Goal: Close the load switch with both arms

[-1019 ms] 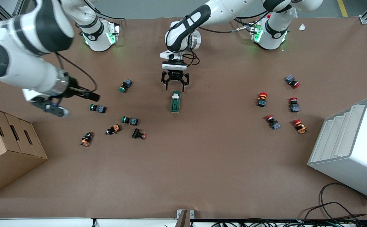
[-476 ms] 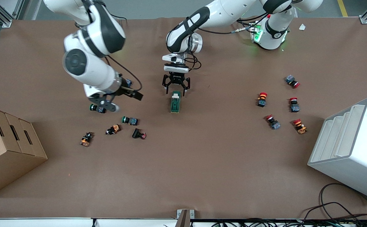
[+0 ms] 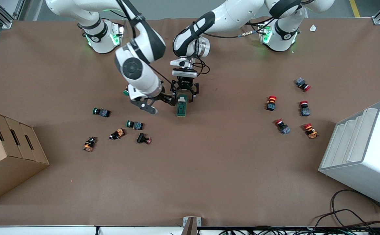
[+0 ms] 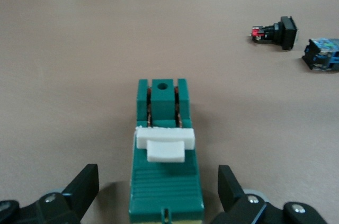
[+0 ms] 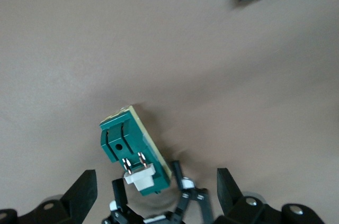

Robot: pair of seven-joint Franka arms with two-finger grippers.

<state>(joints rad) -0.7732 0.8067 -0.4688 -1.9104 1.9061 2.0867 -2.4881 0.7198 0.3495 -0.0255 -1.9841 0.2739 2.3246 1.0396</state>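
Note:
The load switch (image 3: 181, 106), a dark-green block with a white lever (image 4: 165, 145), lies flat near the table's middle. My left gripper (image 3: 185, 94) is open, low over the switch's end farther from the front camera. Its fingers (image 4: 80, 190) stand on either side of the green body (image 4: 165, 181), apart from it. My right gripper (image 3: 159, 104) is open and empty, just beside the switch toward the right arm's end. In the right wrist view the switch (image 5: 127, 142) lies between and ahead of the open fingers (image 5: 82, 195), with the left gripper's fingers (image 5: 183, 197) around it.
Green-capped push-buttons (image 3: 101, 112) (image 3: 134, 124) and orange and black ones (image 3: 118, 133) (image 3: 143, 139) lie toward the right arm's end. Red-capped buttons (image 3: 271, 102) (image 3: 304, 108) lie toward the left arm's end. A cardboard box (image 3: 7, 153) and a white bin (image 3: 363, 153) stand at the table's ends.
My right arm has swung from near the cardboard box across to the switch. My left gripper has come down a little closer onto the switch's end. The switch has not moved.

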